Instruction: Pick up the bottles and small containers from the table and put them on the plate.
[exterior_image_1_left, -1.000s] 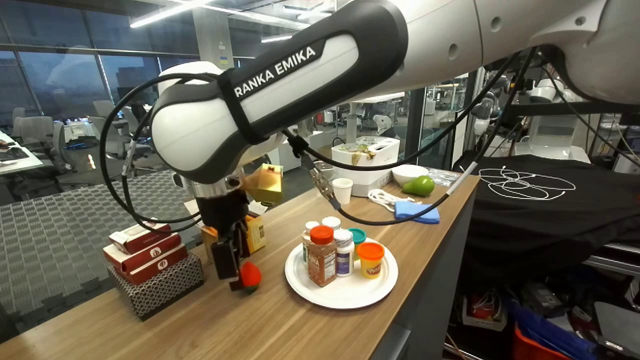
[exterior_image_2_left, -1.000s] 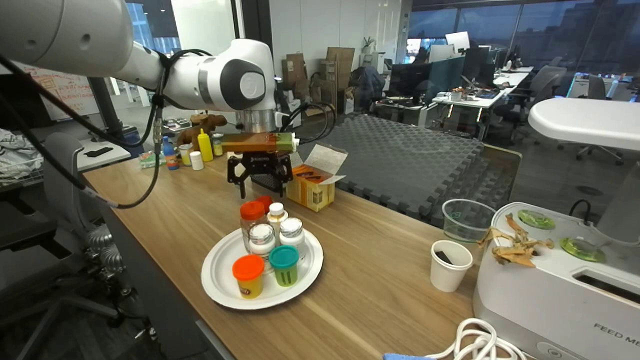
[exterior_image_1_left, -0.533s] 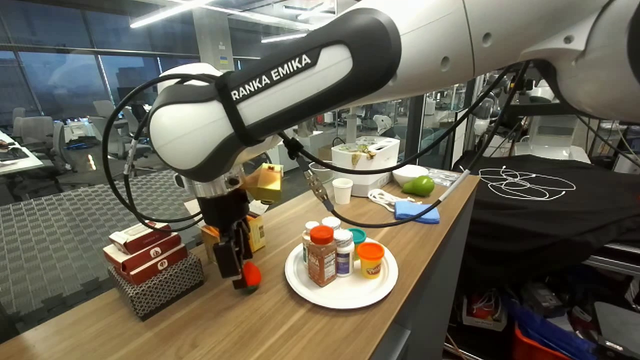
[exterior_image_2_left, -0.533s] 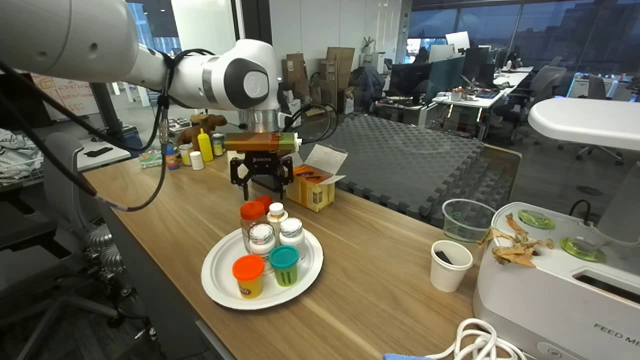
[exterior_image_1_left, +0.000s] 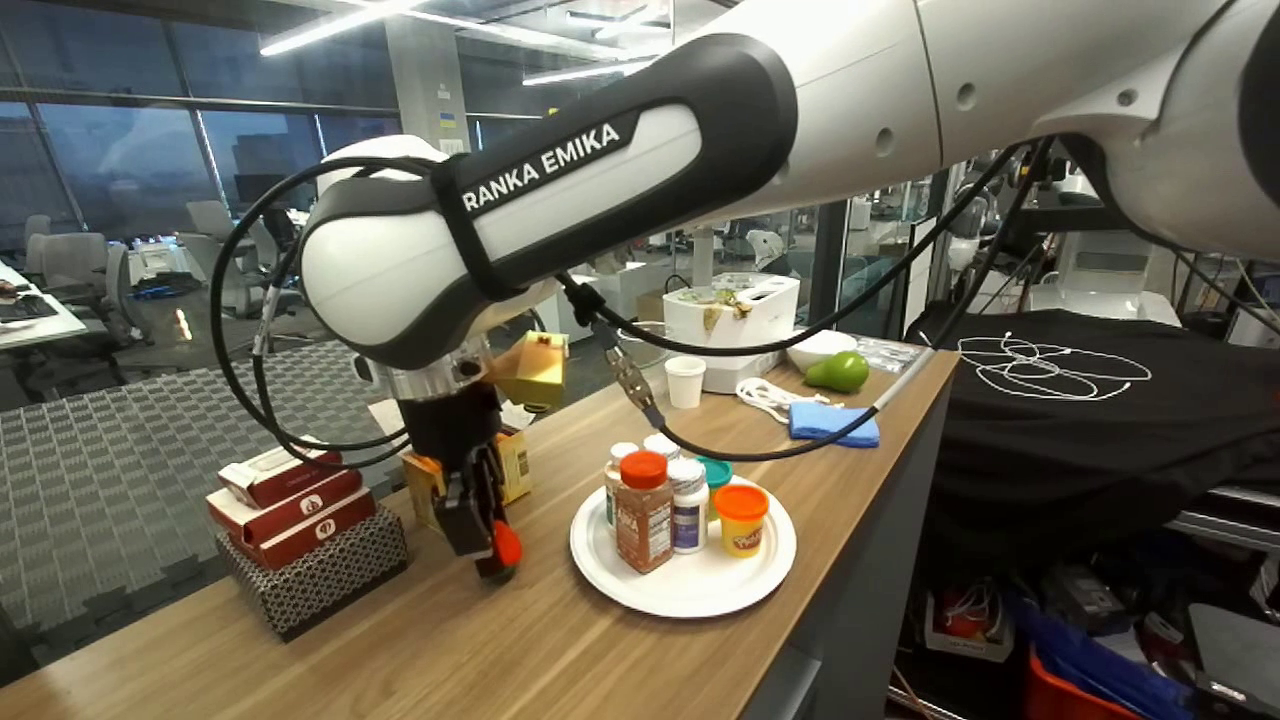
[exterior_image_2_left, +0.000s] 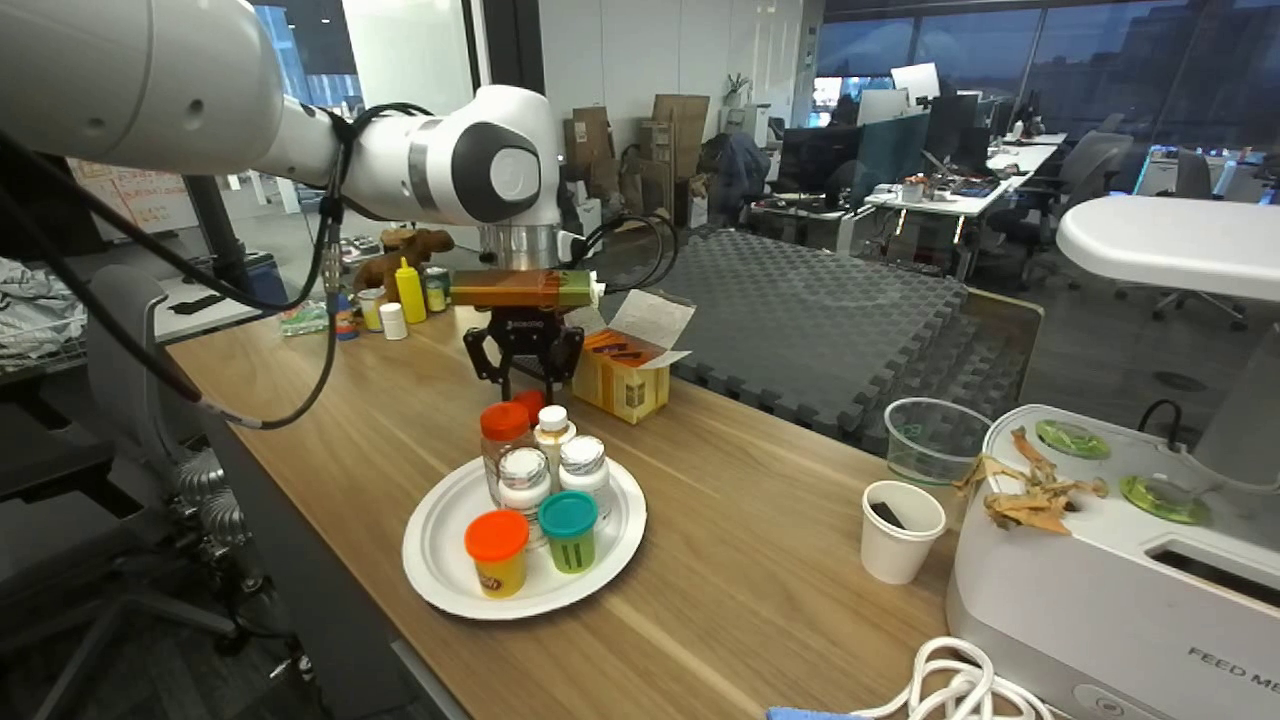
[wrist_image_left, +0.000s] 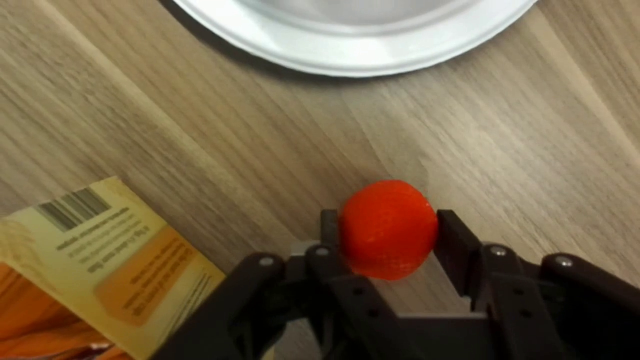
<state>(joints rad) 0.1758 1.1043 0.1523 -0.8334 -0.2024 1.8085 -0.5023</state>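
My gripper (wrist_image_left: 384, 222) has a red rounded thing (wrist_image_left: 388, 230), somewhat like a strawberry, between its fingers, one pad touching it on each side. In both exterior views the gripper (exterior_image_1_left: 497, 560) (exterior_image_2_left: 528, 388) is low over the table beside the white plate (exterior_image_1_left: 690, 600) (exterior_image_2_left: 500, 610). On that plate stand a red-capped spice bottle (exterior_image_1_left: 645, 522), several white-capped bottles (exterior_image_2_left: 583, 475), a yellow tub with orange lid (exterior_image_1_left: 741, 525) and a green tub with teal lid (exterior_image_2_left: 568, 535). A yellow squeeze bottle (exterior_image_2_left: 410, 292) and a white container (exterior_image_2_left: 393, 321) are at the table's far end.
An opened box of orange packets (exterior_image_2_left: 622, 385) stands close by the gripper. Red boxes (exterior_image_1_left: 305, 510) are stacked on a patterned box (exterior_image_1_left: 330, 575). Elsewhere are a paper cup (exterior_image_1_left: 685, 381), a white planter (exterior_image_2_left: 1120, 600), a green pear (exterior_image_1_left: 838, 372) and a blue cloth (exterior_image_1_left: 832, 425).
The fingers have drawn together from wide apart until they press both sides of the red thing. The arm has shifted slightly; the plate and its contents stayed put.
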